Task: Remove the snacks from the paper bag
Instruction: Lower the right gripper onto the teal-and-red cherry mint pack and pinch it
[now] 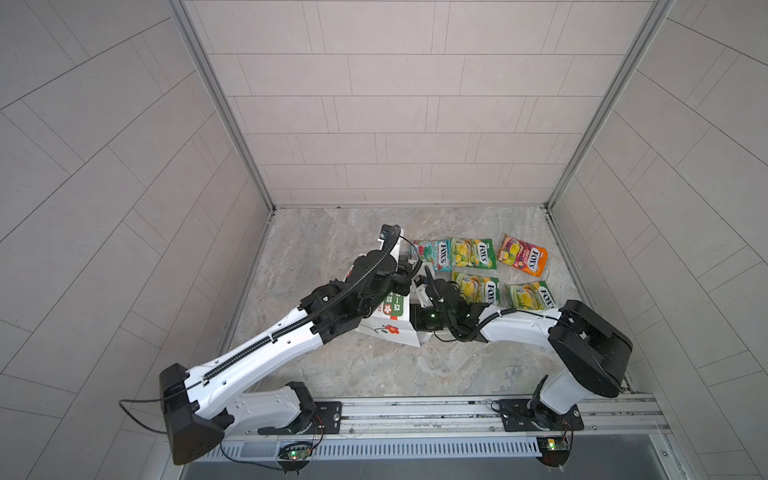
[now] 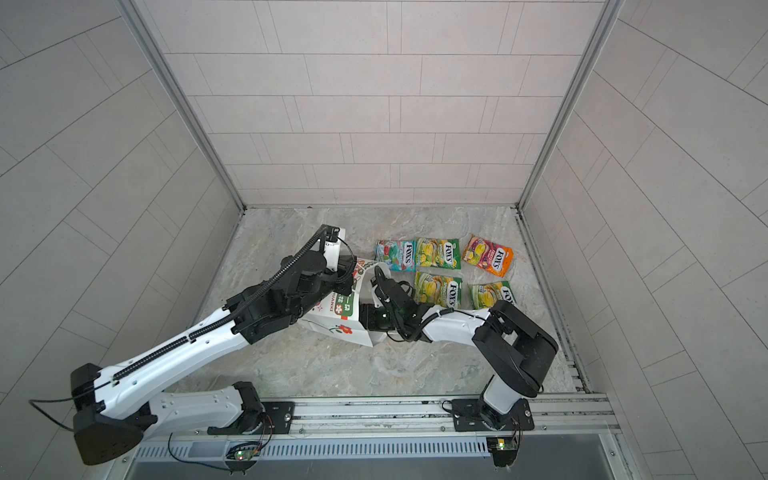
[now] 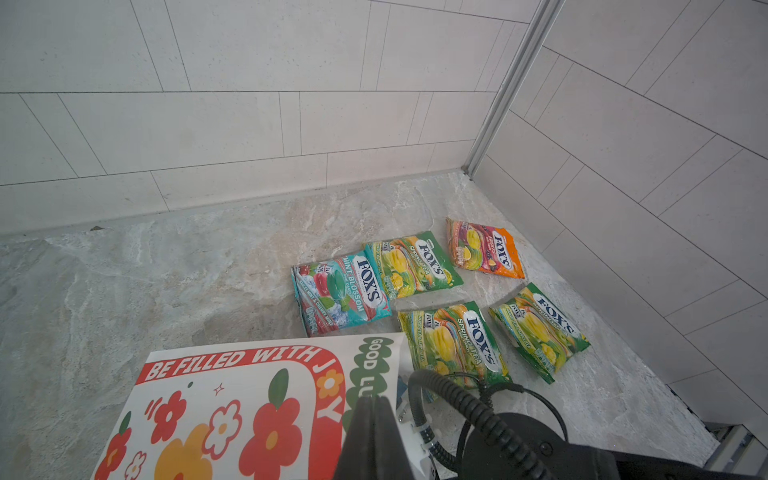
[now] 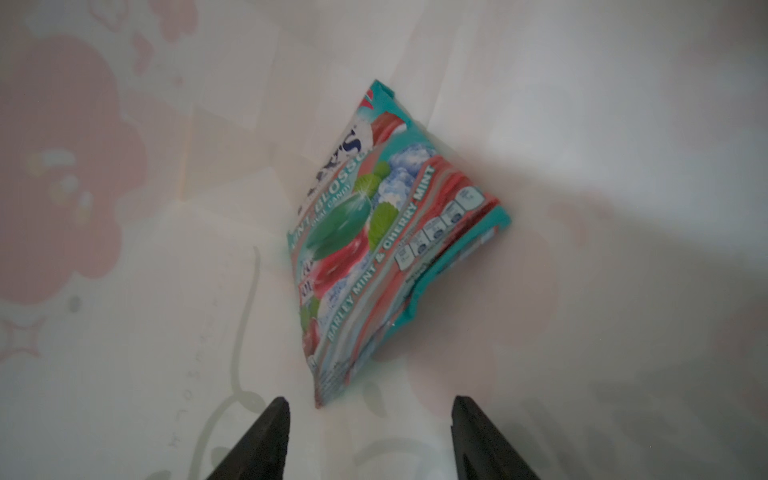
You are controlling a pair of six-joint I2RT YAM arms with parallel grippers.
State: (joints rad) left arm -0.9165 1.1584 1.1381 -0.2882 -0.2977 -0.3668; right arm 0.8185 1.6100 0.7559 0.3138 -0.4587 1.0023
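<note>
Your right gripper (image 4: 370,401) is inside the paper bag (image 1: 386,328), its jaws standing well apart with nothing between them, and the last Mint Blossom packet (image 4: 386,241) lies just ahead of the fingertips on the bag's inner wall, tilted with one corner pointing toward you. Your left gripper (image 3: 372,411) is closed tight and looks to be pinching the bag's rim, propping the mouth open. Expect the packet to be light, glossy and slippery, a soft pouch with loose candies that shift, so a squeeze across the puffy middle could skid off. Take it by the flat crimped seal at the near end or along a thin side edge, where the film is stiffer and the jaws can bite. The bag paper is thin and will crumple or drag if you catch it along with the packet. The other five packets (image 1: 476,288) already lie flat on the stone table (image 1: 332,374), beside the bag's mouth.
</note>
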